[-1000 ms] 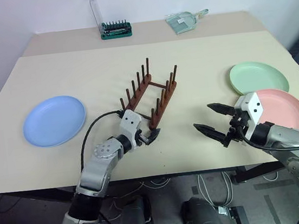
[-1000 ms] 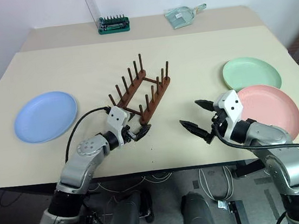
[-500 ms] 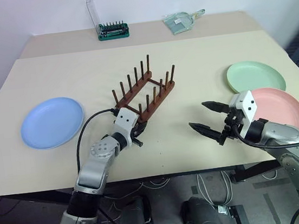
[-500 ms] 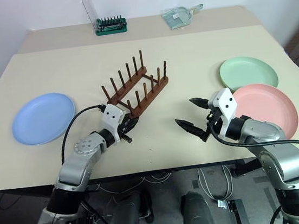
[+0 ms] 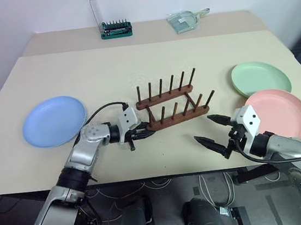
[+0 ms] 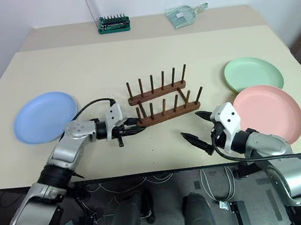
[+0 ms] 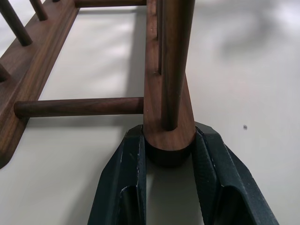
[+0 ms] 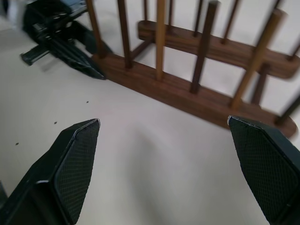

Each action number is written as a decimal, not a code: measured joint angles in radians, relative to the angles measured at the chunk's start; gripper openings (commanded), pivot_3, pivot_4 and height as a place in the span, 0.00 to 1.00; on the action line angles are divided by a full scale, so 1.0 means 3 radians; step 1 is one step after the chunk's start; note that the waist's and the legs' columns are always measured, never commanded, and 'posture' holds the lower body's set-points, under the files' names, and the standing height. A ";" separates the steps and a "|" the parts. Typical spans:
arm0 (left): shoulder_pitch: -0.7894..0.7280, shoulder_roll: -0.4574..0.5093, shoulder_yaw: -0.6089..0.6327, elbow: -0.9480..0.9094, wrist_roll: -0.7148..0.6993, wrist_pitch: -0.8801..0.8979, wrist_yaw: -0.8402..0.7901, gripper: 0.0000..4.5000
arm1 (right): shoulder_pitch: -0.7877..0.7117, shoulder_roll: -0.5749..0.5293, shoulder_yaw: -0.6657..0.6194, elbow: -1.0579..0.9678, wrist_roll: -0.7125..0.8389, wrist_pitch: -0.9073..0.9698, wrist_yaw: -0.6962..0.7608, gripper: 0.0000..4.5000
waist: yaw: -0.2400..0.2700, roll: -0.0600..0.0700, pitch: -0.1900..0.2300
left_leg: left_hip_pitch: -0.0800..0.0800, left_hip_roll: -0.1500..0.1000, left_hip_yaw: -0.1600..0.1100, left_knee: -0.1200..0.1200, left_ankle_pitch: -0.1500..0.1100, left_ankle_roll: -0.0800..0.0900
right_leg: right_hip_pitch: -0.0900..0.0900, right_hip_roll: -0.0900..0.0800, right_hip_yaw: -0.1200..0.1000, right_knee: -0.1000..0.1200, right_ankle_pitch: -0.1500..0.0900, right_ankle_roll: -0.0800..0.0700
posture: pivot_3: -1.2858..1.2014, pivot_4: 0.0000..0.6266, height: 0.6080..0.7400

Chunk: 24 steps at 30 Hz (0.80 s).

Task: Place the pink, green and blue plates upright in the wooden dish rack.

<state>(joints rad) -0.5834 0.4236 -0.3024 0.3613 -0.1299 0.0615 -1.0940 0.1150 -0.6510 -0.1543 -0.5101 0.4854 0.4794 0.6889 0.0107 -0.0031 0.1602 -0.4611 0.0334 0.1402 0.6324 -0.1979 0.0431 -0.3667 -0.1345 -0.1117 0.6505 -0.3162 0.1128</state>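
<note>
Left wrist view has the left gripper (image 7: 169,154) clamped on the near rail's end of the dish rack (image 5: 172,102), mid-table. Right gripper (image 5: 214,132) hovers just beside the rack, jaws wide apart. Blue plate (image 5: 54,121) lies far left; green plate (image 5: 260,77) and pink plate (image 5: 281,114) right.

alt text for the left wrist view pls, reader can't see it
Close-up of the left gripper, its two black fingers clamped on the rounded end of one rail of the wooden dish rack, which rests on a cream table.
</note>
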 measured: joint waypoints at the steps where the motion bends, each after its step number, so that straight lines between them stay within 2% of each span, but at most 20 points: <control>1: -0.0075 -0.0044 -0.0023 0.0144 0.0036 -0.0099 -0.0062 0.16 | 0.0033 0.0005 -0.0028 -0.0034 0.0000 0.0008 -0.0032 1.00 | 0.0001 -0.0001 0.0000 | 0.0000 0.0000 0.0000 0.0000 0.0000 0.0000 | -0.0001 0.0001 0.0000 0.0000 0.0000 0.0000 | 0.52 0.24 0.97; 9: -0.0560 -0.0254 -0.0055 0.1064 0.0153 -0.0654 -0.0356 0.16 | 0.0246 0.0015 -0.0122 -0.0274 0.0000 0.0045 -0.0214 1.00 | 0.0005 -0.0003 0.0002 | 0.0000 0.0000 0.0000 0.0002 -0.0001 0.0002 | 0.0000 0.0001 0.0000 0.0001 0.0000 0.0000 | 0.52 0.24 0.97; 11: -0.0612 -0.0281 -0.0031 0.1205 0.0160 -0.0724 -0.0417 0.39 | 0.0256 0.0015 -0.0126 -0.0281 0.0000 0.0047 -0.0247 1.00 | 0.0003 -0.0003 0.0002 | 0.0000 0.0000 0.0000 0.0002 -0.0001 0.0002 | 0.0000 0.0001 0.0000 0.0001 0.0000 0.0000 | 0.52 0.24 0.97; 12: -0.0613 -0.0289 -0.0013 0.1231 0.0164 -0.0747 -0.0414 0.46 | 0.0257 0.0015 -0.0126 -0.0281 0.0000 0.0048 -0.0253 1.00 | 0.0003 -0.0003 0.0002 | 0.0000 0.0000 0.0000 0.0003 -0.0001 0.0002 | 0.0000 0.0001 0.0000 0.0001 0.0000 0.0000 | 0.52 0.24 0.97; 15: -0.0624 -0.0281 0.0036 0.1267 0.0179 -0.0762 -0.0411 0.79 | 0.0260 0.0015 -0.0126 -0.0281 0.0000 0.0052 -0.0273 1.00 | -0.0003 -0.0003 0.0002 | 0.0000 0.0001 -0.0001 0.0003 0.0000 0.0002 | 0.0001 0.0001 0.0000 0.0003 0.0000 0.0000 | 0.52 0.24 0.97; 18: -0.0546 -0.0210 0.0086 0.1138 0.0174 -0.0723 -0.0408 0.79 | 0.0254 0.0006 -0.0122 -0.0281 -0.0007 0.0076 -0.0275 1.00 | -0.0017 -0.0003 0.0002 | 0.0001 0.0001 -0.0001 0.0003 0.0000 0.0002 | 0.0000 0.0001 0.0000 0.0003 0.0000 0.0000 | 0.52 0.24 0.97; 20: -0.0440 -0.0142 0.0152 0.1017 0.0150 -0.0638 -0.0401 0.79 | 0.0245 -0.0004 -0.0121 -0.0281 -0.0028 0.0109 -0.0276 0.88 | -0.0030 -0.0003 0.0002 | 0.0001 0.0002 -0.0001 0.0003 0.0000 0.0002 | 0.0000 0.0002 0.0000 0.0005 0.0000 0.0000 | 0.52 0.24 0.97; 22: -0.0270 -0.0025 0.0230 0.0752 0.0075 -0.0444 -0.0408 0.67 | 0.0185 -0.0032 -0.0094 -0.0251 -0.0078 0.0135 -0.0283 0.72 | -0.0061 -0.0003 0.0002 | 0.0002 0.0003 -0.0001 0.0003 0.0000 0.0002 | 0.0000 0.0002 0.0000 0.0008 0.0000 0.0000 | 0.52 0.24 0.97; 23: -0.0161 0.0034 0.0282 0.0597 0.0027 -0.0330 -0.0412 0.62 | 0.0160 -0.0075 -0.0076 -0.0230 -0.0132 0.0151 -0.0288 0.60 | -0.0077 -0.0003 0.0002 | 0.0002 0.0003 -0.0001 0.0003 0.0000 0.0002 | 0.0000 0.0002 0.0001 0.0009 0.0000 0.0000 | 0.52 0.24 0.97; 24: -0.0074 0.0078 0.0315 0.0473 -0.0019 -0.0235 -0.0412 0.51 | 0.0148 -0.0127 -0.0056 -0.0198 -0.0182 0.0163 -0.0291 0.49 | -0.0082 -0.0003 0.0002 | 0.0002 0.0003 -0.0002 0.0003 0.0000 0.0002 | 0.0001 0.0002 0.0001 0.0009 0.0000 0.0000 | 0.52 0.24 0.97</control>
<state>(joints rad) -0.6056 0.4470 -0.2078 0.5032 -0.1357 -0.0092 -1.2175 0.1594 -0.6890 -0.1711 -0.5695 0.4308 0.5283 0.6017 -0.0140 -0.0040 0.1608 -0.4605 0.0343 0.1397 0.6334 -0.1979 0.0435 -0.3666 -0.1339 -0.1115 0.6532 -0.3162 0.1128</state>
